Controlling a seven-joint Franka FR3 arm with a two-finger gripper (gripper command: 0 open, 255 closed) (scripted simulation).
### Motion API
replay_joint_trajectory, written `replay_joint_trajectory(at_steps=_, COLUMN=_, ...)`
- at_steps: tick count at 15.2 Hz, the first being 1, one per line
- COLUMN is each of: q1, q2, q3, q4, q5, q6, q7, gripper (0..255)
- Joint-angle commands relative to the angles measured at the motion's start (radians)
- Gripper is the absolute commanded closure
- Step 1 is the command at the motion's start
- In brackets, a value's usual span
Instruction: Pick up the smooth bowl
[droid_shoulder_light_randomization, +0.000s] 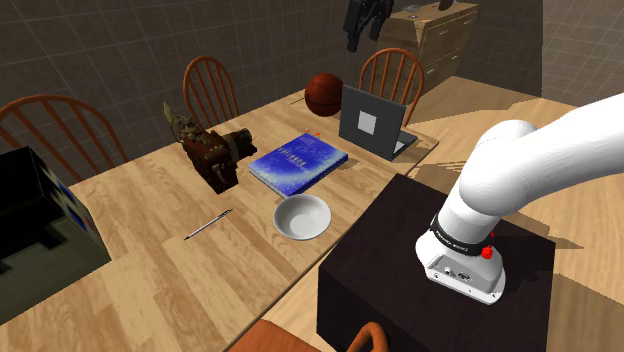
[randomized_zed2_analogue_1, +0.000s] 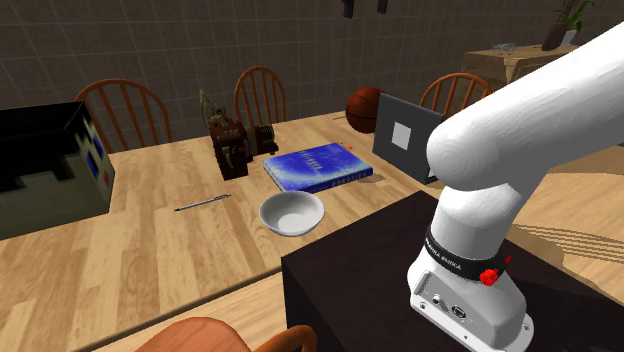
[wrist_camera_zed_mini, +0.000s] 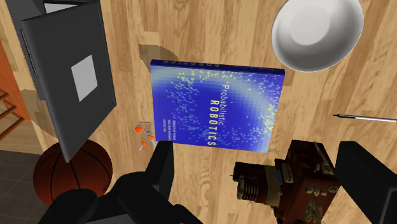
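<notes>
Wrist view: fingers (wrist_camera_zed_mini: 162, 168) spread wide, empty, aimed at the robotics book (wrist_camera_zed_mini: 216, 105); the white bowl (wrist_camera_zed_mini: 317, 33) near the black stand may skid from a shallow pinch.

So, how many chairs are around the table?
4. Along the table's far edge: left chair, middle chair, right chair. The fourth chair is at the near edge, beside the stand. Others may be hidden.
</notes>
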Motion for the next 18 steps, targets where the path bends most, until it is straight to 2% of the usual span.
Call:
replay_joint_trajectory(at_steps=1, q1=0.0, q2=0.0, q3=0.0, q4=0.0, q5=0.0, q6=0.0, q7=0.0, gripper=0)
replay_joint_trajectory(at_steps=10, q1=0.018, q2=0.057, q3=0.194, q4=-0.184, q5=-0.006, q6=0.178, q7=0.228, gripper=0)
replay_joint_trajectory(at_steps=18, q1=0.016, q2=0.226, q3=0.376, q4=-0.256, q5=-0.04, q6=0.338, q7=0.462, gripper=0)
